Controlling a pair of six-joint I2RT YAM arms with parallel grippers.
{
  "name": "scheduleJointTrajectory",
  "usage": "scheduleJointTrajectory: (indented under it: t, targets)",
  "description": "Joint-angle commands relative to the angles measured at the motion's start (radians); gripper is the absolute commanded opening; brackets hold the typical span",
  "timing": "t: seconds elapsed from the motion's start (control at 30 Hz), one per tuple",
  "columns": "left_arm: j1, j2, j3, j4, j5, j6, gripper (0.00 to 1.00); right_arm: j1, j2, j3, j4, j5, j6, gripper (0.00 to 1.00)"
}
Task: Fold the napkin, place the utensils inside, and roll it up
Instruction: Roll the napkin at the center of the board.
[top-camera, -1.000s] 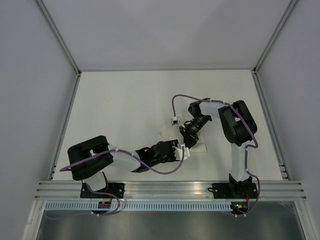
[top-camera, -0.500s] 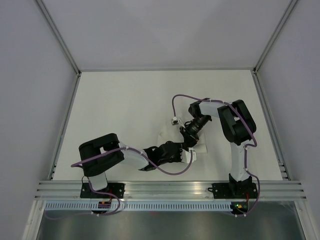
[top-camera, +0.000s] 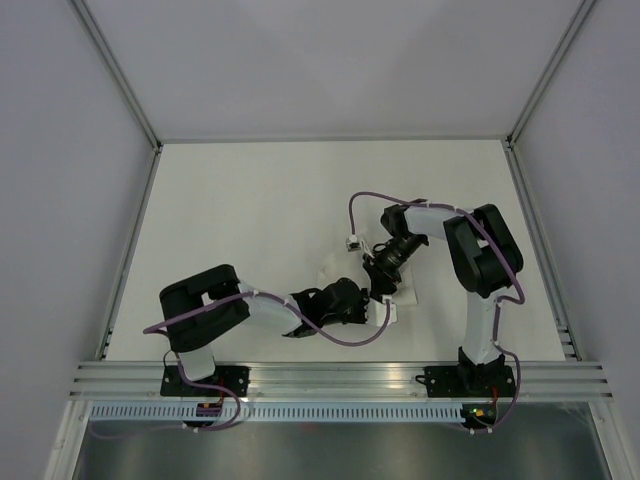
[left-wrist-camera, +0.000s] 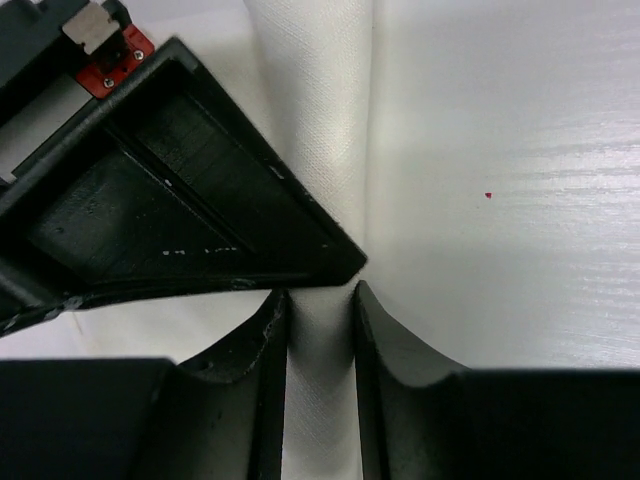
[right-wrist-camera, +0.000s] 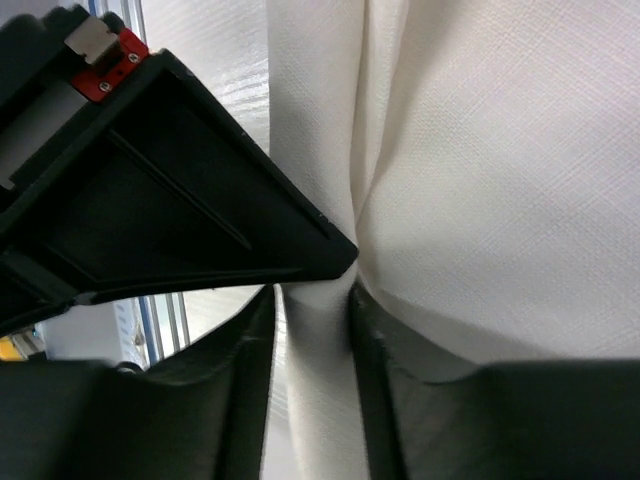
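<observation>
Napkin (left-wrist-camera: 318, 120): white cloth gathered into a slim ridge, lying on the table (top-camera: 250, 220) right of centre. In the top view both wrists cover most of it.
Left gripper (left-wrist-camera: 320, 330): fingers drawn in on the ridge, 1 on each side, pinching the cloth between them.
Right gripper (right-wrist-camera: 312, 330): fingers nipped on a fold of the same cloth; looser cloth spreads out to the right of the pinch in its own view.
Utensils: not seen in any of the 3 views. Cannot tell whether they sit inside the roll.
Step in hand: probably rolling, or tightening the roll.
Doing it well: turn both grips at 1 pace so the roll stays straight. Hold the cloth low to the table. Draw in the loose side evenly, not in a tug.
Watch: thin cloth may slip from a narrow pinch. The 2 grippers work very near each other, so leave clearance.
</observation>
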Motion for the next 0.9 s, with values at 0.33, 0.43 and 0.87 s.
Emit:
scheduleJointTrajectory:
  t: [0.33, 0.43, 0.87]
  targets:
    - [0.143, 0.026, 0.115, -0.320, 0.374, -0.225, 0.02, -0.058, -0.404, -0.216, 0.549, 0.274, 0.321, 0.57]
    - [0.192, 0.047, 0.155, -0.361, 0.457, -0.260, 0.02, -0.116, -0.468, -0.240, 0.595, 0.259, 0.356, 0.57]
    - [0.369, 0.239, 0.392, -0.622, 0.860, -0.421, 0.02, -0.173, -0.869, -0.482, 0.655, 0.181, 0.232, 0.61]
